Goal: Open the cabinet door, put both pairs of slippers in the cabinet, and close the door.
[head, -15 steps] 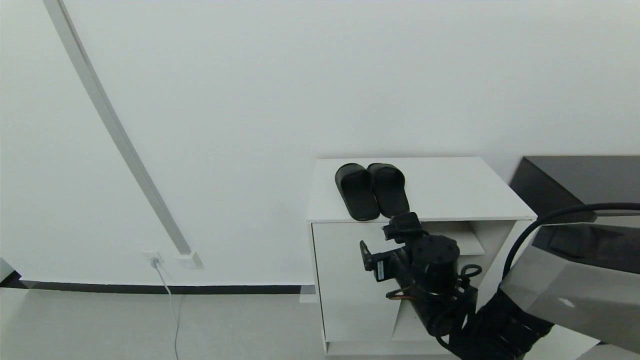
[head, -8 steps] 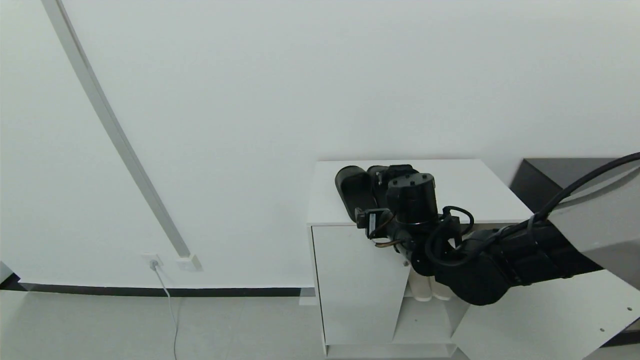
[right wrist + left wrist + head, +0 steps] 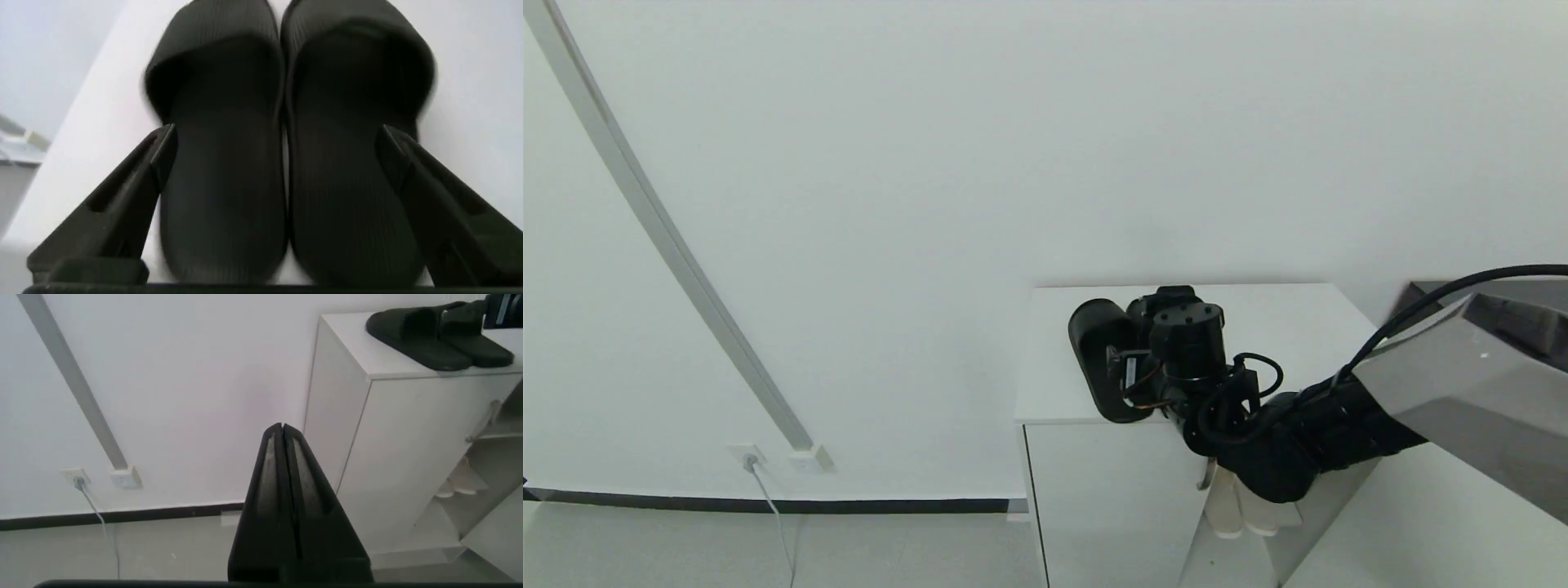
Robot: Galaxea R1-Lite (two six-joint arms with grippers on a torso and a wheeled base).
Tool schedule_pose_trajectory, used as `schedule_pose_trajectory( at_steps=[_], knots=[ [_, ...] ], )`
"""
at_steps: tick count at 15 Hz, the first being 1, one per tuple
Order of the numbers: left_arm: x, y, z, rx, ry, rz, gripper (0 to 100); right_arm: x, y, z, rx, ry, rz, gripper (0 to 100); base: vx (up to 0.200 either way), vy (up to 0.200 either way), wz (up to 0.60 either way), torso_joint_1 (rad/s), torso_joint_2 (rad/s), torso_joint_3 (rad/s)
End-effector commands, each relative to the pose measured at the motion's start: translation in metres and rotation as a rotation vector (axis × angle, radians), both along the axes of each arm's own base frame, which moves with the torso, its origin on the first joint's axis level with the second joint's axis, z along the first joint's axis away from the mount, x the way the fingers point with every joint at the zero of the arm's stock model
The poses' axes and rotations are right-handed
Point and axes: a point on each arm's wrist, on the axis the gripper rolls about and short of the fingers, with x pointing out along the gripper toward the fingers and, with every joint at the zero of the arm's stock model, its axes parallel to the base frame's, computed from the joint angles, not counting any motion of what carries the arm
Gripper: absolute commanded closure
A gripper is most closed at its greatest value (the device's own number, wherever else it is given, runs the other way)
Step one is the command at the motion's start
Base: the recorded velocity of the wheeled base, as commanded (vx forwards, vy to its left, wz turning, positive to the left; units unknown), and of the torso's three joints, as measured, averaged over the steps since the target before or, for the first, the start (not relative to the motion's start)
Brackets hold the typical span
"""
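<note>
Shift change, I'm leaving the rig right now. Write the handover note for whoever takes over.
Left gripper: shut, empty, held away from the cabinet.
Right gripper: open, straddling the black slippers on the cabinet top, not closed on them.
Done: right door is open; light slippers are inside.
Left: grip the black pair, put it inside, close the door.
</note>
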Motion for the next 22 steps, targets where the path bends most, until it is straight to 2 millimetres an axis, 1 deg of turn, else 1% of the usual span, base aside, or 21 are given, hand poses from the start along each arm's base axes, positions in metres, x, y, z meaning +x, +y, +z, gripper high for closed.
schedule_pose_trajectory(
  at_steps=[1,3,6,10,14,15,20,21,22],
  knots=[
    [0.000,0.000,0.000,-0.002,0.001,0.000,100,0.016,0.000,-0.032,-0.051,0.020,-0.011,0,0.000,0.000,0.00,0.000,0.00,0.000],
    [0.000,0.000,0.000,-0.002,0.000,0.000,100,0.033,0.001,-0.037,-0.034,-0.027,-0.023,0,0.000,0.000,0.00,0.000,0.00,0.000],
    [0.000,0.000,0.000,-0.002,0.000,0.000,100,0.057,0.002,-0.042,-0.061,-0.064,-0.008,0,0.000,0.000,0.00,0.000,0.00,0.000],
    [0.000,0.000,0.000,-0.002,0.000,0.000,100,0.078,0.006,-0.047,-0.064,-0.074,-0.011,0,0.000,0.000,0.00,0.000,0.00,0.000],
    [0.000,0.000,0.001,-0.002,-0.002,0.000,100,0.084,0.007,-0.045,-0.056,-0.082,-0.008,0,0.000,0.000,0.00,0.000,0.00,0.000],
    [0.000,0.000,0.000,-0.002,0.000,0.000,100,0.084,0.008,-0.045,-0.055,-0.082,-0.001,100,0.000,0.000,0.00,0.000,0.00,0.000],
    [0.000,0.000,0.000,-0.002,0.000,0.000,100,0.083,0.007,-0.043,-0.054,-0.083,0.001,100,0.000,0.000,0.00,0.000,0.00,0.000],
    [0.000,0.000,0.000,-0.002,0.001,0.000,100,0.081,0.006,-0.039,-0.048,-0.089,0.000,100,0.000,0.000,0.00,0.000,0.00,0.000],
    [0.000,0.000,0.001,-0.002,-0.003,0.000,100,0.074,0.002,-0.030,-0.047,-0.086,0.009,100,0.000,0.000,0.00,0.000,0.00,0.000]
  ],
)
